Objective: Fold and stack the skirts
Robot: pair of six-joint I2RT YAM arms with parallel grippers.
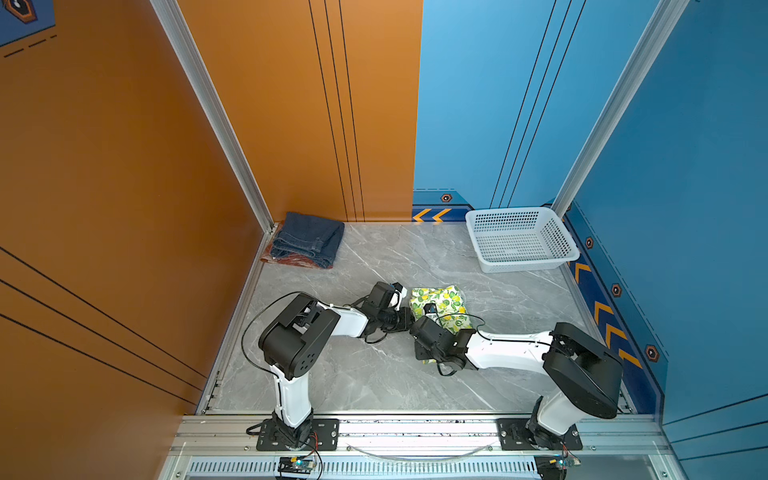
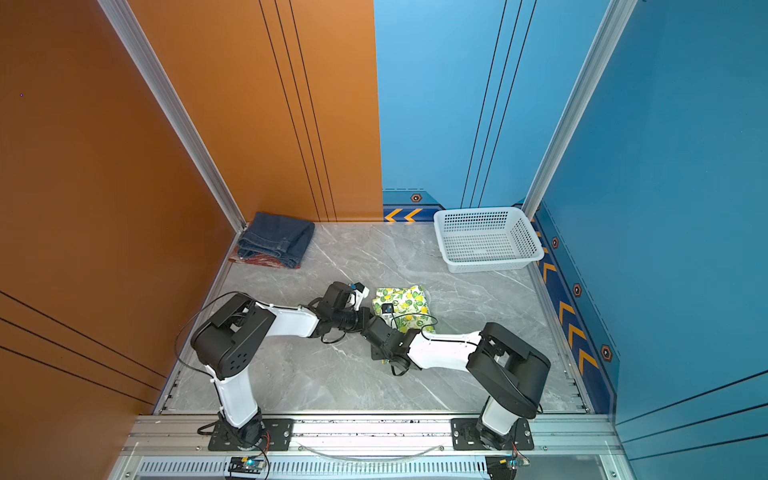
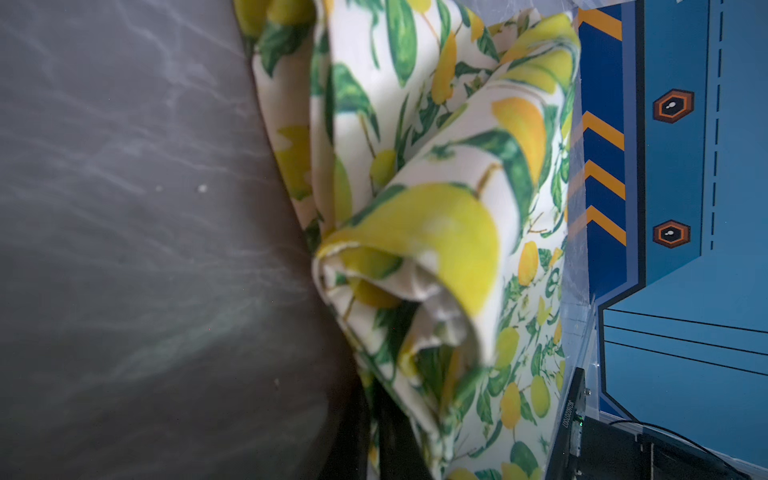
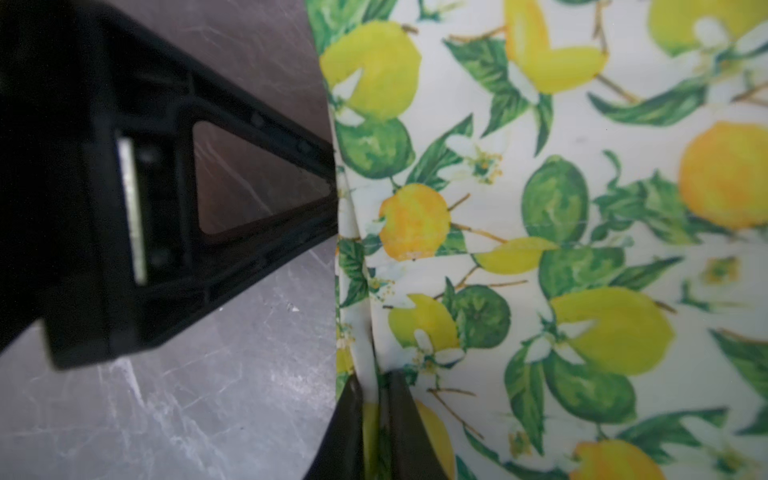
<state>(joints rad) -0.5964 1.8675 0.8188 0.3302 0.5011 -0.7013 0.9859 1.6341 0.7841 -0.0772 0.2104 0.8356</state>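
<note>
Grippers, both mine, engage one garment. My left gripper is pressed together on a rolled fold of the lemon skirt. My right gripper stands almost closed, pinching the same skirt's edge. The lemon skirt lies folded mid-table. The denim skirt rests folded on the plaid skirt in the far left corner, well apart from the basket.
</note>
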